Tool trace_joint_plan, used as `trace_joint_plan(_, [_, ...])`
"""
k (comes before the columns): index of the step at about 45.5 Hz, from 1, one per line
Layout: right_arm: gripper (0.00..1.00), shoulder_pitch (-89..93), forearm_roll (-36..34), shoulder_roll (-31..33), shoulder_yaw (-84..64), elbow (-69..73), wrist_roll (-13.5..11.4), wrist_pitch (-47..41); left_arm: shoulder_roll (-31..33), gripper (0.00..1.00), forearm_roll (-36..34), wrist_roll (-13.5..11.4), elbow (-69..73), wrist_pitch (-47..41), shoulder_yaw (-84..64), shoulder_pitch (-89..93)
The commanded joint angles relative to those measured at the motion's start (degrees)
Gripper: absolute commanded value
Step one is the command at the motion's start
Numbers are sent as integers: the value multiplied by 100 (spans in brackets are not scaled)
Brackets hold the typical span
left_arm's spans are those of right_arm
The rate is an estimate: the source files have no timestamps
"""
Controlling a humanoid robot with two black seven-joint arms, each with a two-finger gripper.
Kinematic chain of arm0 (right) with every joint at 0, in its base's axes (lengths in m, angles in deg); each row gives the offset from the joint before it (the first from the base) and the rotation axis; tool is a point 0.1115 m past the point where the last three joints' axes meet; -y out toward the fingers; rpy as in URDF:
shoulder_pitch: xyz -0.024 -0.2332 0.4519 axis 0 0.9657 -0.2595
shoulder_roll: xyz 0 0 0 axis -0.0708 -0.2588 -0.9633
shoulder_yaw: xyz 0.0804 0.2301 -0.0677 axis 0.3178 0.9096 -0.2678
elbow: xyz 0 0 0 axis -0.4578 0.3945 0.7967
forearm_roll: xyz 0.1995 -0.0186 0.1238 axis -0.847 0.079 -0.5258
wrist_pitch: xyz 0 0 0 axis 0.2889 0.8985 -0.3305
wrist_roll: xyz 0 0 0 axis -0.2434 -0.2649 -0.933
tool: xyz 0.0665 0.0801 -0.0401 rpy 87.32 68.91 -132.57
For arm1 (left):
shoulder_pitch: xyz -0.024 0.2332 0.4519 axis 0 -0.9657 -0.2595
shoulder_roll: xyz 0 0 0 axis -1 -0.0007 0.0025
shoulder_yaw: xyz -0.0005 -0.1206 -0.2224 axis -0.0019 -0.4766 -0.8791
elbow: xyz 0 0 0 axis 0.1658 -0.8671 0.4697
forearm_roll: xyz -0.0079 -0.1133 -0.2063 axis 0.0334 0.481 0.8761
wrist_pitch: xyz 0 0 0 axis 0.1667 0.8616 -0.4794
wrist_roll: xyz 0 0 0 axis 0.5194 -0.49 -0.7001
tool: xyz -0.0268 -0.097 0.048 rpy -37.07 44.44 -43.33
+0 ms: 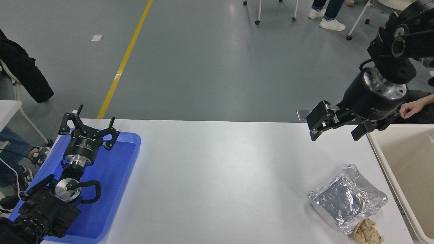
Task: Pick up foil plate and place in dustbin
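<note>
Two black pincers show over the white bench. One, the right pincer, hangs above the far right part with its fingers spread wide and nothing between them. A crinkled, shiny silver foil plate lies on the bench near its front right corner, just beside the large beige plastic dustbin and touching a small crumpled tan paper wad. Parked at lower left, the left pincer hangs spread over a flat blue plastic tray.

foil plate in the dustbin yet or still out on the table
Out. The foil plate lies on the white table, left of the dustbin, and the open right gripper holds nothing.
</note>
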Motion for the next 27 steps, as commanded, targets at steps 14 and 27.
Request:
trace_joint_plan(14, [100, 256, 258, 60, 17, -50, -3, -1, 18, 100, 0, 9, 0, 0, 0, 1])
trace_joint_plan(27, [100, 626, 398, 200, 78, -226, -3, 34, 18, 100, 0, 0, 0, 0, 0, 1])
